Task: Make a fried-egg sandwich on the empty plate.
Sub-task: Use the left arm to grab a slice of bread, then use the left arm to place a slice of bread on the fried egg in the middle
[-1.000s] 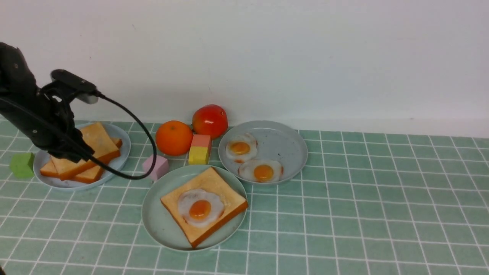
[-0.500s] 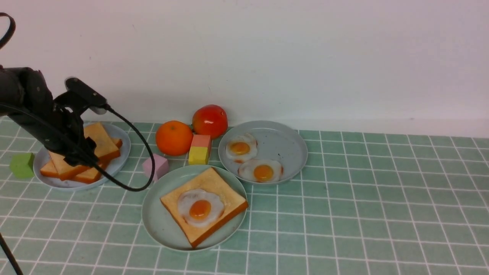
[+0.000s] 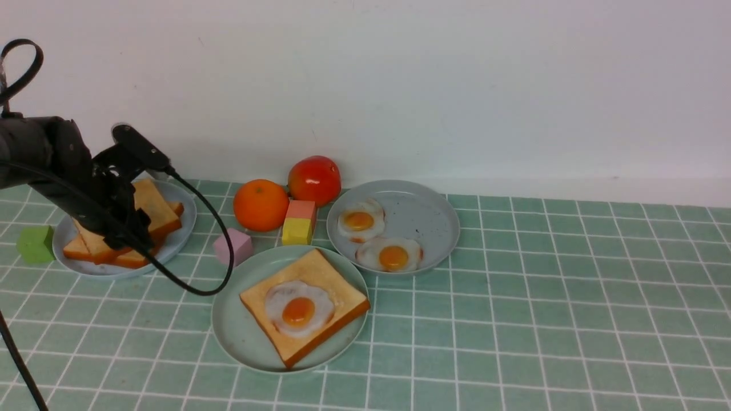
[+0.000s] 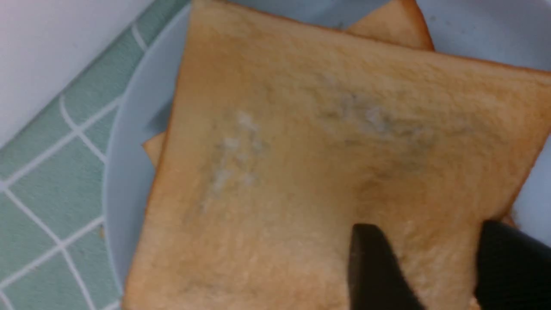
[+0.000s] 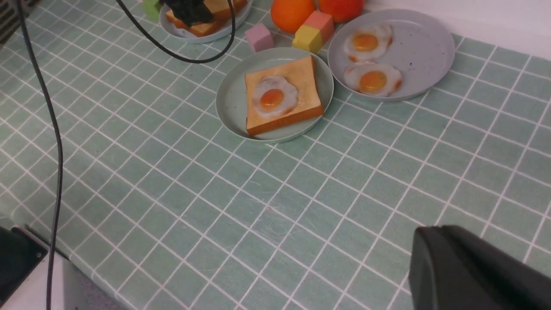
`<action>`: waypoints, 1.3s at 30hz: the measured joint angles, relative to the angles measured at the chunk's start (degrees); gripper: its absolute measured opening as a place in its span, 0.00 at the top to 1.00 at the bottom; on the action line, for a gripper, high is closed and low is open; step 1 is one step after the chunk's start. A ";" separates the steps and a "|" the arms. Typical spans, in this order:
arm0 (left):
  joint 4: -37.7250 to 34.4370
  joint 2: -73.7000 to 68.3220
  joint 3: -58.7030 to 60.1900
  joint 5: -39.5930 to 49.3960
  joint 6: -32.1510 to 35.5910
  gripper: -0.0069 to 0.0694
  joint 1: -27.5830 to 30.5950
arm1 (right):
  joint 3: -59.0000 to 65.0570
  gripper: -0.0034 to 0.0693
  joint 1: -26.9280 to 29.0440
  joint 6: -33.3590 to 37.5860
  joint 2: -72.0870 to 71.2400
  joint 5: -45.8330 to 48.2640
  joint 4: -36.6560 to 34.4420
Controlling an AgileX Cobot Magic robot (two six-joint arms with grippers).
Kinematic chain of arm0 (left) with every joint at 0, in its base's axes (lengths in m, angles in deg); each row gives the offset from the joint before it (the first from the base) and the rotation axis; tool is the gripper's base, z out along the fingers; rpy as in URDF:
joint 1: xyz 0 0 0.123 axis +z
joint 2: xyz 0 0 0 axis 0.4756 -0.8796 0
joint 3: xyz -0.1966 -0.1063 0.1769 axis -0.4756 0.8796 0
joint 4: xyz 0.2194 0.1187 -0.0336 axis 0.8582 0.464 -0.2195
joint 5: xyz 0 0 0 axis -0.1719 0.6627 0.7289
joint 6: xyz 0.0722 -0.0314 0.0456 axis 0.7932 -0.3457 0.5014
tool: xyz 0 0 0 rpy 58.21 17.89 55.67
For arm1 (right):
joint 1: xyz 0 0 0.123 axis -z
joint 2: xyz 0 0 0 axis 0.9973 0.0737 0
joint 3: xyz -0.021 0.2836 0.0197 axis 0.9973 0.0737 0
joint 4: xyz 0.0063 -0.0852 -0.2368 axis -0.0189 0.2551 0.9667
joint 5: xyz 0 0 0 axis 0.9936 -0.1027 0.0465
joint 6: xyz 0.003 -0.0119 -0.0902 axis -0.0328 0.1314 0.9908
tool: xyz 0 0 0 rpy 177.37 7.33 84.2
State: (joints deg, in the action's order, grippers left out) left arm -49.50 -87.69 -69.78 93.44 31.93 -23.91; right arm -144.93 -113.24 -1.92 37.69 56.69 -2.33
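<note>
Left gripper [image 3: 128,238], upper left: jaws apart astride the edge of the top toast slice [image 4: 310,142] on the blue plate [image 3: 181,220]. Mint plate [image 3: 228,322], lower centre, carries a base slice [image 3: 338,288] under the fried egg [image 3: 299,311]. Right gripper [image 5: 473,267]: nearly closed, empty. Risk: a shallow edge pinch lets the slice slip, and the drooping cable [image 3: 212,284] may sweep the pink block [image 3: 232,246]. Bare tiles [image 3: 197,258] separate the plates.

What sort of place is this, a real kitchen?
Probably not: it looks like a mock kitchen counter set up for testing a robot. A green tile-pattern tabletop meets a bare white wall, glossy toy-like fried eggs lie on a plate beside coloured blocks, and a black robot arm reaches in.
</note>
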 joint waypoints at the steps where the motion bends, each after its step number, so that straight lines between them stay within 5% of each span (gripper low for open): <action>1: -0.26 0.00 -0.18 0.85 -0.25 0.59 0.00 | 0.00 0.93 0.00 -0.05 0.00 0.00 -0.21; 4: -0.55 0.23 -0.17 2.27 -0.36 0.83 -0.05 | 0.00 0.93 0.00 -0.05 0.00 0.06 -0.72; 8: -0.55 1.44 -0.17 4.15 -2.76 0.93 -0.05 | 0.00 0.93 0.00 -0.05 0.00 0.63 -0.77; 20: 1.16 11.60 0.44 12.26 -8.81 0.93 -6.78 | 0.00 0.92 0.00 1.48 0.00 1.34 -0.56; 24: 3.30 17.22 2.17 19.19 -21.26 0.93 -15.05 | 0.00 0.92 0.00 3.63 -0.05 2.56 0.11; 27: 3.88 19.78 4.57 20.46 -24.43 0.93 -18.90 | 0.00 0.92 0.00 4.34 -0.05 3.01 0.13; 32: 6.02 23.84 11.85 17.21 -32.16 0.93 -34.79 | 0.00 0.92 0.00 5.99 -0.09 3.07 0.18; 39: 12.47 19.61 12.48 12.25 -37.98 0.93 -40.72 | 0.00 0.91 0.00 6.05 -0.09 3.24 0.18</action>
State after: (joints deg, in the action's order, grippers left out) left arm -37.03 -68.08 -57.30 105.69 -6.05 -64.62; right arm -144.93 -113.24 4.12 37.61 59.93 -2.15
